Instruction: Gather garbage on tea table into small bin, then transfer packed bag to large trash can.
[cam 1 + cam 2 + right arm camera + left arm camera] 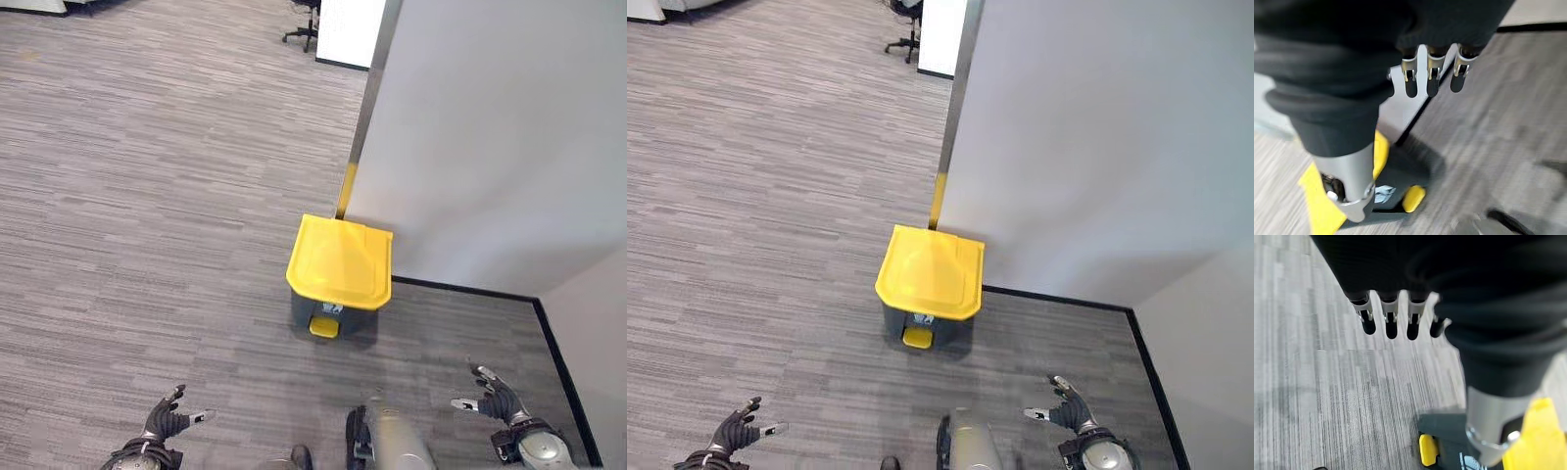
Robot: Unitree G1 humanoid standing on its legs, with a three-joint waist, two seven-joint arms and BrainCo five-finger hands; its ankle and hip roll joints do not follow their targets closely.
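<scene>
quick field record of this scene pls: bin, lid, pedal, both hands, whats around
bin: dark grey pedal bin standing on the carpet floor, at the corner of a white wall
lid: yellow lid, closed
pedal: yellow pedal at the bin's front base, nothing on it
left hand: left hand open, empty, low and short of the bin
right hand: right hand open, empty, also short of the bin
bag: neither hand holds one
background: office chair far back
</scene>
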